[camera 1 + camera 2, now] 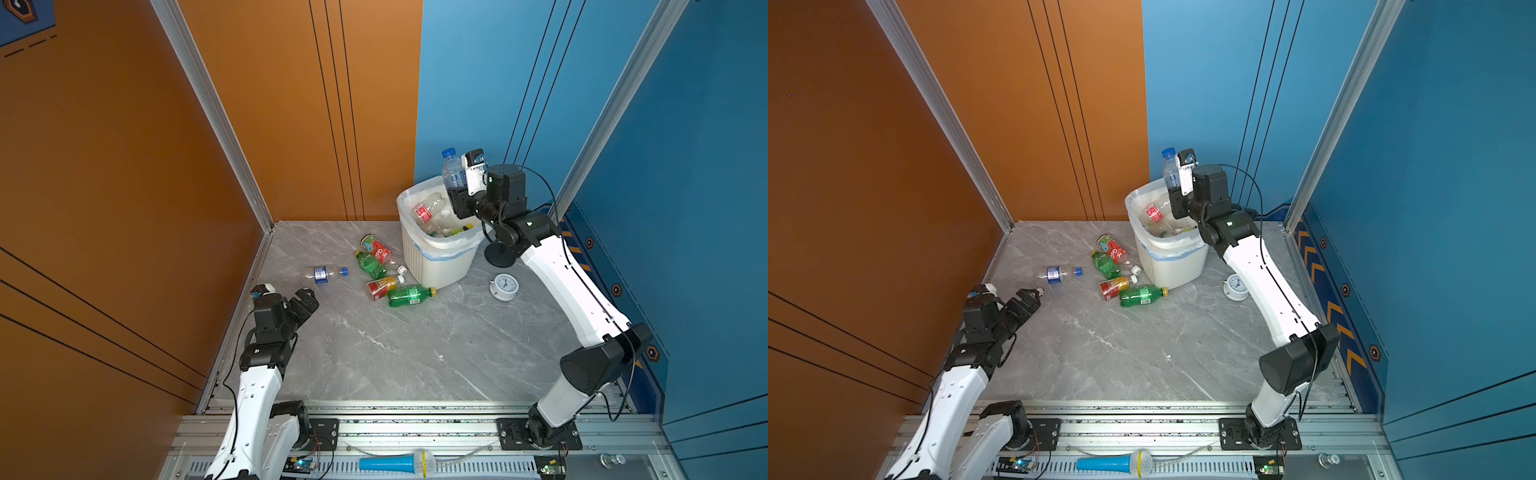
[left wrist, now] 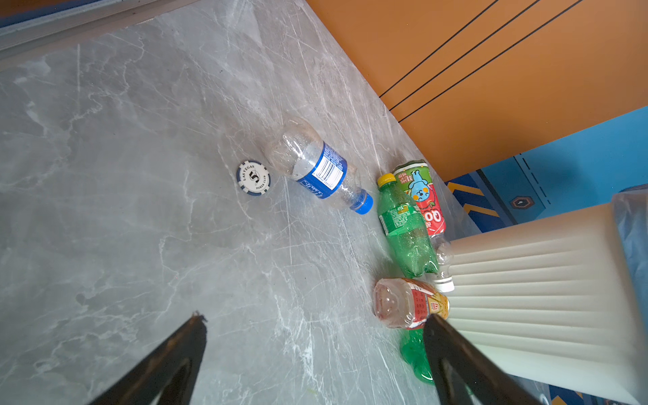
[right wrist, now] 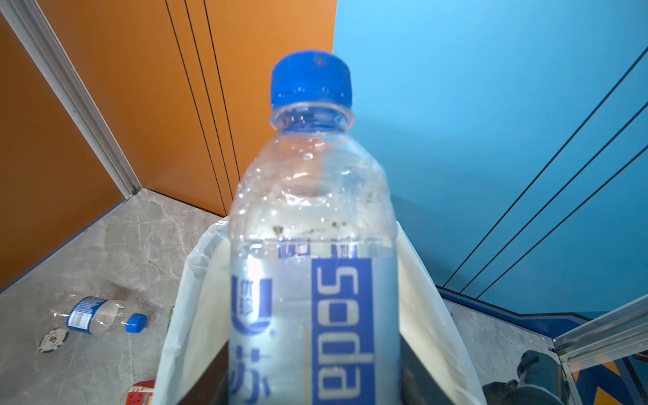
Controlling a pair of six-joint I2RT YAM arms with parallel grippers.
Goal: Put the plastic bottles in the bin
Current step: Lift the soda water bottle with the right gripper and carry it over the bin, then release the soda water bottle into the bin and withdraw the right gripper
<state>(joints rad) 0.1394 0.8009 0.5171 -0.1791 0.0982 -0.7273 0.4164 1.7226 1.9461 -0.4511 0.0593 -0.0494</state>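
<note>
My right gripper (image 1: 457, 196) (image 3: 315, 378) is opening around a clear soda bottle (image 1: 451, 170) (image 3: 315, 245) with a blue cap, held upright over the far rim of the white ribbed bin (image 1: 440, 266) (image 1: 1177, 266). Bottles (image 1: 430, 210) lie inside the bin. Several bottles lie on the table left of the bin: a clear one with a blue label (image 1: 322, 274) (image 2: 315, 168), a red-labelled one (image 1: 376, 249), two green ones (image 1: 371, 266) (image 1: 409, 296) and a brownish one (image 1: 382, 286). My left gripper (image 1: 309, 297) (image 2: 314, 319) stands open and empty, short of the blue-labelled bottle.
A white alarm clock (image 1: 504, 286) and a black round-based stand (image 1: 498, 255) sit right of the bin. A poker chip (image 2: 253, 177) lies beside the blue-labelled bottle. A blue microphone (image 1: 390, 463) rests on the front rail. Walls close in on three sides.
</note>
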